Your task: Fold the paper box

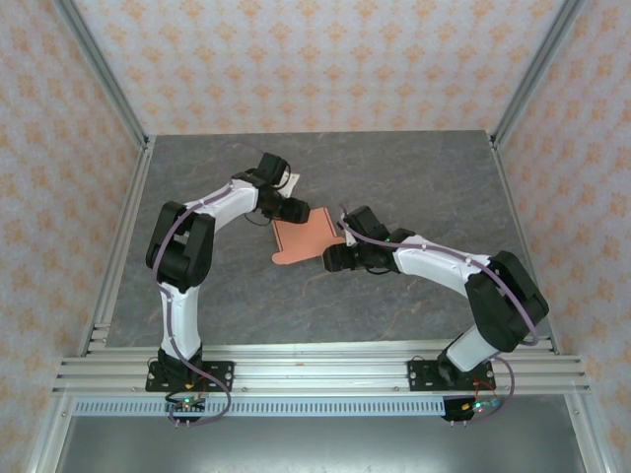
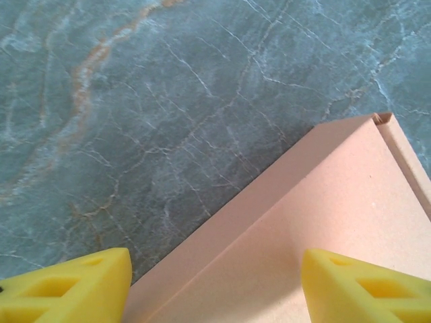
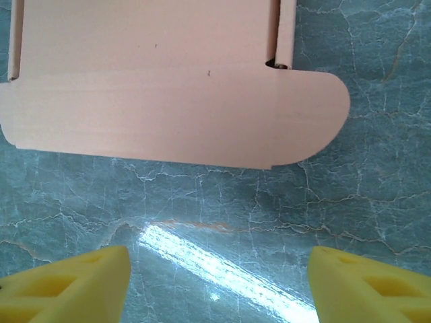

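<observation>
The paper box [image 1: 304,238] is a salmon-orange card lying flat on the dark marbled table, partly folded, with a rounded flap [image 3: 202,121] on its near side. My left gripper [image 1: 288,209] is at the box's far left corner. Its yellow fingers stand open in the left wrist view, one over bare table and one over the card [image 2: 303,222], with a raised side fold [image 2: 269,192] between them. My right gripper [image 1: 335,258] is at the box's near right edge and open. Its fingertips [image 3: 350,282] are over bare table, short of the flap.
The table [image 1: 414,177] has aluminium frame posts at its sides and a metal rail [image 1: 315,372] along the near edge where both arm bases sit. Patterned walls close the back and the sides. Bare table lies to the right of the box and behind it.
</observation>
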`<state>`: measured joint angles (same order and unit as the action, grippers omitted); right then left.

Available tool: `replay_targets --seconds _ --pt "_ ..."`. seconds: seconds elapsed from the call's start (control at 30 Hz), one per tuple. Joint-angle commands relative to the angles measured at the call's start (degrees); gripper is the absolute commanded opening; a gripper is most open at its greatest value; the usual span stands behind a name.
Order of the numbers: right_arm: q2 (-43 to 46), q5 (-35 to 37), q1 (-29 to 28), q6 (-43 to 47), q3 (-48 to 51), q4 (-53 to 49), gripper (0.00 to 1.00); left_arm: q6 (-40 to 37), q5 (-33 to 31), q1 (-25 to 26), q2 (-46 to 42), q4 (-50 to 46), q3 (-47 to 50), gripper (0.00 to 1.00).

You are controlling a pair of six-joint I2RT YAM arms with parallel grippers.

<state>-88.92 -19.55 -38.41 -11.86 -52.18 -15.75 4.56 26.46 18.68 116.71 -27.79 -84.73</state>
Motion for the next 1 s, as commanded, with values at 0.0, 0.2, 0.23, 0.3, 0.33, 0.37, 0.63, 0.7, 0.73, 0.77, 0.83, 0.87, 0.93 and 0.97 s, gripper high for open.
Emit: replay_targets --seconds 0.0,0.2,0.23,0.3,0.33,0.37,0.63,0.7,0.73,0.77,0.83,0.87,0.93,0.97 --pt "1.2 0.3 0.9 -0.4 0.6 -0.1 0.70 2.1 5.5 -0.3 -3.0 0.1 3.2 0.67" --pt "3.8 -2.0 2.5 -2.1 2.8 -0.5 0.70 6.8 9.1 -0.3 -6.9 5.5 10.3 0.69" --pt "4.2 -2.4 2.9 -2.5 3.3 -0.5 0.70 7.5 9.9 -0.2 -8.9 6.5 11.6 0.69" --pt "5.1 -3.5 3.7 -3.5 4.6 0.2 0.70 8.7 11.9 -0.2 -10.6 8.3 14.1 0.69" --pt "5.6 -4.4 4.3 -4.1 5.6 0.9 0.70 9.5 12.9 -0.2 -11.4 9.5 15.7 0.70" --pt "6.3 -5.0 5.0 -4.7 6.5 1.5 0.70 10.2 13.6 -0.2 -12.4 10.8 17.3 0.70" --pt "6.0 -9.2 6.9 -7.1 8.7 5.5 0.70 11.5 15.6 0.0 -17.7 13.7 25.2 0.71" --pt "5.3 -10.4 7.2 -7.9 9.0 7.2 0.70 11.1 14.4 0.0 -17.9 13.2 25.5 0.71" --pt "4.9 -11.2 7.3 -8.6 9.1 8.5 0.69 10.8 12.6 -0.1 -17.8 12.5 25.2 0.71" --pt "4.6 -12.2 7.6 -9.3 9.3 9.9 0.69 10.4 10.6 -0.1 -17.6 11.7 24.7 0.71" --pt "3.6 -14.6 8.5 -11.2 9.7 13.1 0.67 10.2 7.6 -0.2 -17.2 10.9 23.7 0.71" --pt "3.0 -16.1 9.2 -12.2 9.7 14.8 0.66 10.2 7.0 -0.2 -16.9 11.0 23.2 0.71" --pt "1.7 -18.4 10.5 -14.1 10.0 18.1 0.63 10.3 6.7 -0.3 -16.1 11.2 22.4 0.71" --pt "0.6 -19.3 11.1 -15.0 9.9 19.8 0.62 10.5 6.8 -0.3 -15.4 11.3 21.8 0.71"
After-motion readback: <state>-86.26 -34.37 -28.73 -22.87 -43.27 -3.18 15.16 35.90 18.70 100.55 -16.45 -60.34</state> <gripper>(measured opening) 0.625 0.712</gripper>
